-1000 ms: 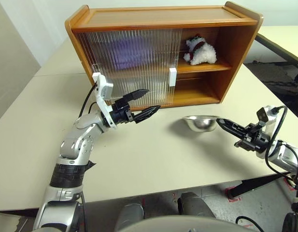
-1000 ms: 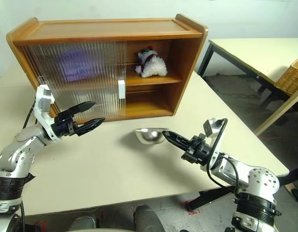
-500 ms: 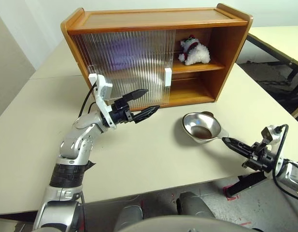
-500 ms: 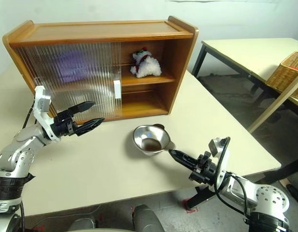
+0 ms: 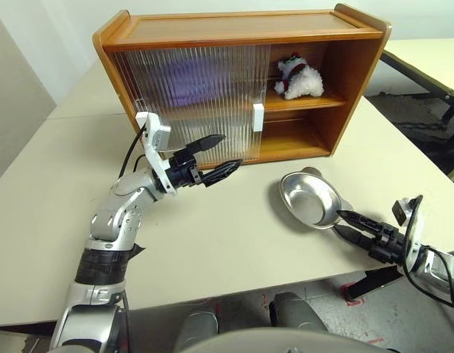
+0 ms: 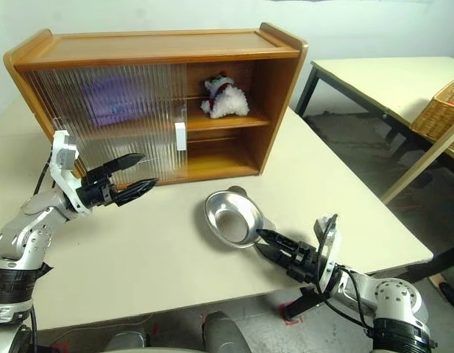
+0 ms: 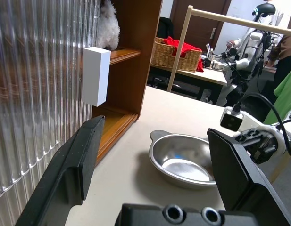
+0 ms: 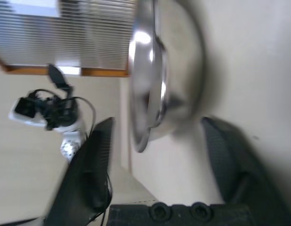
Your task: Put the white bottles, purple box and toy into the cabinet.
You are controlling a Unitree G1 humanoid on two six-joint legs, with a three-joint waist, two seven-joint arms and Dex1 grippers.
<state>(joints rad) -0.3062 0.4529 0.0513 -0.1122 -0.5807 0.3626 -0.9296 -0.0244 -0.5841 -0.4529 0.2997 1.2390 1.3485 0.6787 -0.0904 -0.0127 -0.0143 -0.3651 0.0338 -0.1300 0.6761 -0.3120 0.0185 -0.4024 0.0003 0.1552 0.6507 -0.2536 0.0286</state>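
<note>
Taking the cabinet [image 5: 234, 81] as the landmark, the left gripper [image 5: 214, 157] hangs just in front of its ribbed sliding door [image 5: 197, 99], down by the lower shelf. Its fingers are spread wide and hold nothing. The arm is bent at the elbow with the gripper pointing about level toward the door's white handle [image 5: 259, 118], probably parked there because the door is the next thing to be slid.

Behind the door's upper part a purple blur [image 5: 184, 79] shows through the ribbed plastic, likely the purple box already on the upper shelf; the white bottles cannot be made out. The toy [image 5: 299, 79] sits on the upper shelf in the open right-hand half of the cabinet, so that item looks stowed.

In front of the open half, on the table [image 5: 43, 191], stands a steel bowl [image 5: 310, 200], upright and empty. The right gripper [image 5: 346, 223] is low at the table edge, reaching toward the bowl's near rim, its fingers parted and gripping nothing; the tips are just beside the rim, and contact cannot be judged.
</note>
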